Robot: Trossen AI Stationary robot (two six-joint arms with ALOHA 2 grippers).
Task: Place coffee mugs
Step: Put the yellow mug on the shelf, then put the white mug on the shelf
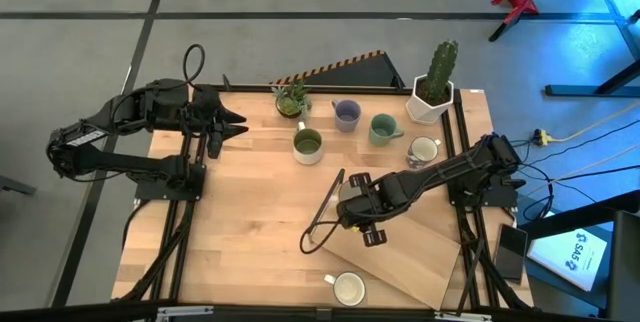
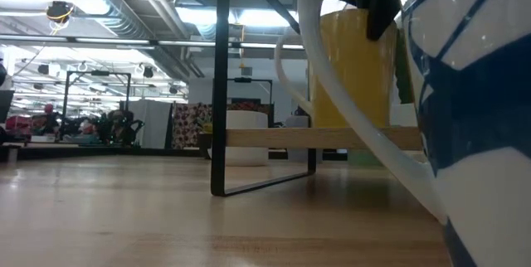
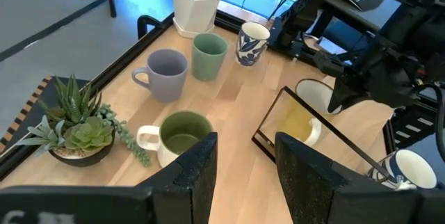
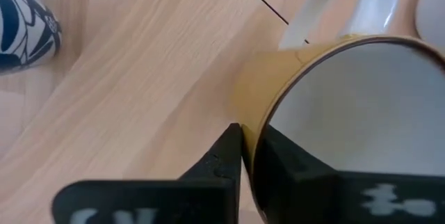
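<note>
We are seeing the right claw (image 4: 241, 156) clamping the rim of a yellow mug (image 4: 334, 113) with a white inside, one finger outside the wall and one inside it. In the high view this right claw (image 1: 362, 209) is sitting near the middle of the desk (image 1: 250, 222), beside a thin black wire frame (image 1: 324, 212) and above a tilted wooden board (image 1: 420, 242). The left claw (image 3: 243, 175) is waiting with its fingers apart at the desk's far left edge, looking toward the mugs. Along the far side we are finding the olive green mug (image 1: 307, 144), the lavender mug (image 1: 346, 114), the teal green mug (image 1: 383, 129) and a white mug with a blue pattern (image 1: 424, 150), all standing apart from one another. Another white mug (image 1: 348, 288) is standing at the near edge. A leafy plant (image 1: 291, 97) and a cactus in a white pot (image 1: 434, 87) are standing at the far edge.
</note>
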